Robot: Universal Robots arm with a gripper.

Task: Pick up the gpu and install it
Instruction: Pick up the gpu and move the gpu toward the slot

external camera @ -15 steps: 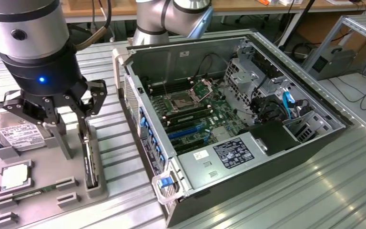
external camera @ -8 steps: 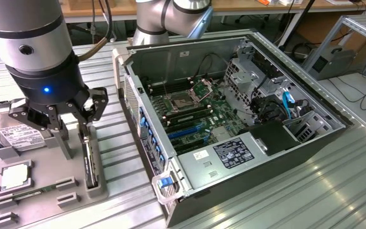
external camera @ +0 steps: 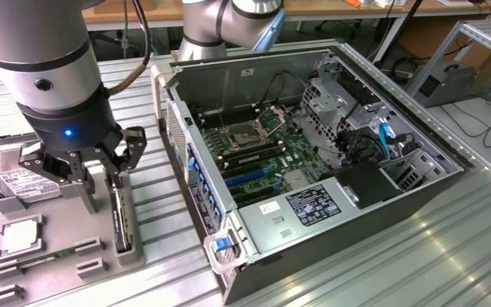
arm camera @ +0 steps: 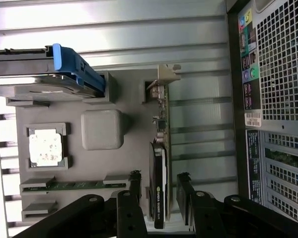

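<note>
**Matt plastic on ribbed metal**

The slatted silver table (external camera: 450,256) is bare ribbed metal with a soft sheen. At eight o'clock in the exterior view, the flat grey parts tray (external camera: 54,284) looks like smooth, matt moulded plastic. The gpu (arm camera: 163,144), a thin card on edge, has a glossy black plastic cooler, a green lacquered board and a bright metal end bracket. The black gripper (arm camera: 159,191) has matt fingers (arm camera: 134,191). At three o'clock, the open black tower case (external camera: 348,246) is painted sheet metal; its grey back panel (arm camera: 283,59) is perforated metal.
</note>
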